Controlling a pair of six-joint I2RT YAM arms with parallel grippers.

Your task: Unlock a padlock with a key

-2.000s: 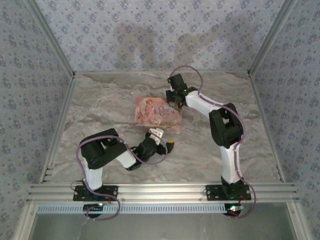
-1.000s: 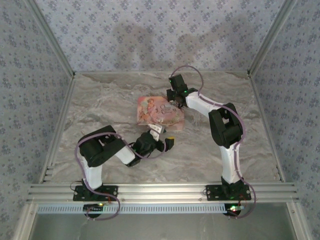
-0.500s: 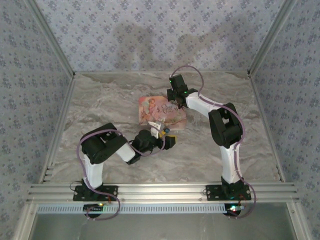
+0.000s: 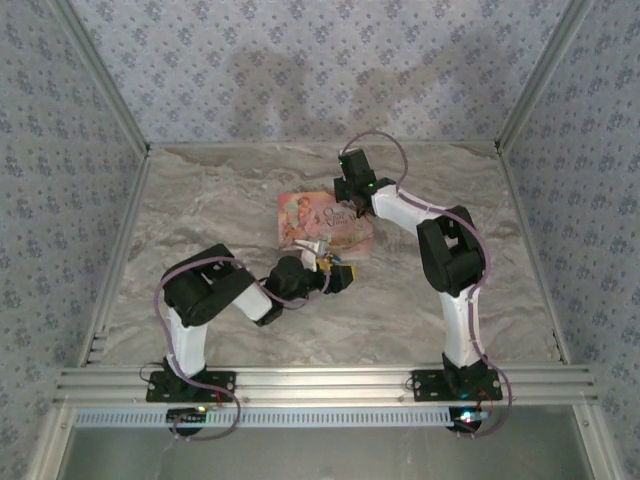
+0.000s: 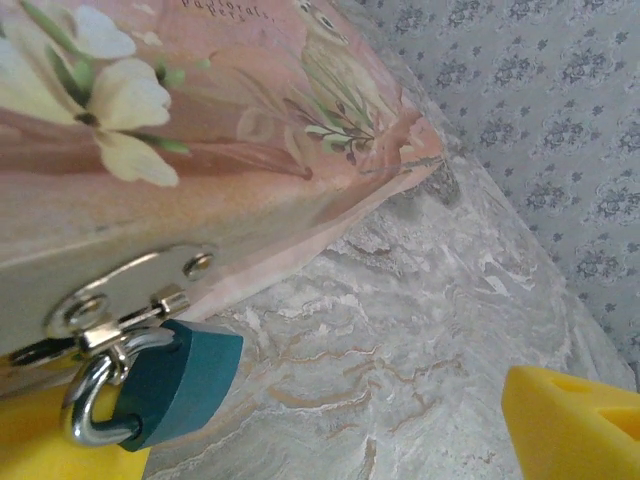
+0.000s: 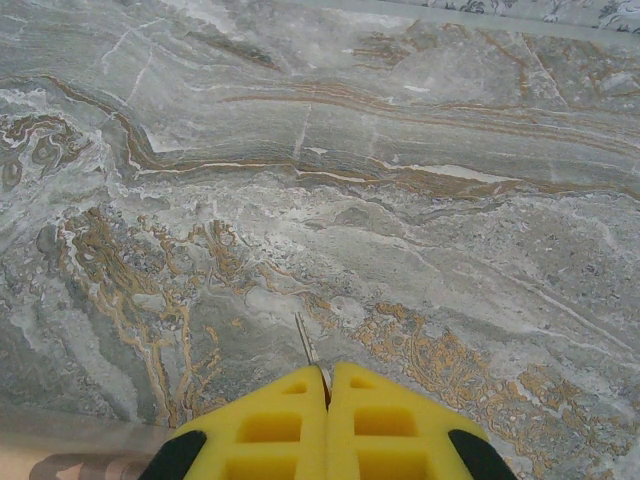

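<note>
Hanging from the metal hasp (image 5: 120, 290) on the pink box (image 5: 200, 120), the teal padlock (image 5: 180, 385) has its shackle closed, so unlocking is not yet done. The left gripper (image 5: 320, 440) is spread wide and holds nothing, with one finger just beside the padlock. The right gripper (image 6: 327, 385), over the box's far edge, is pinched together on the key (image 6: 304, 338), whose thin metal tip protrudes. Left to do: align the key, insert it and turn it.

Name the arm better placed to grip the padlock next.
Left. The left fingers, open, sit either side of the padlock on the hasp of the box. The right fingers, at the box's far edge, are shut on a thin blade, probably the key.
</note>
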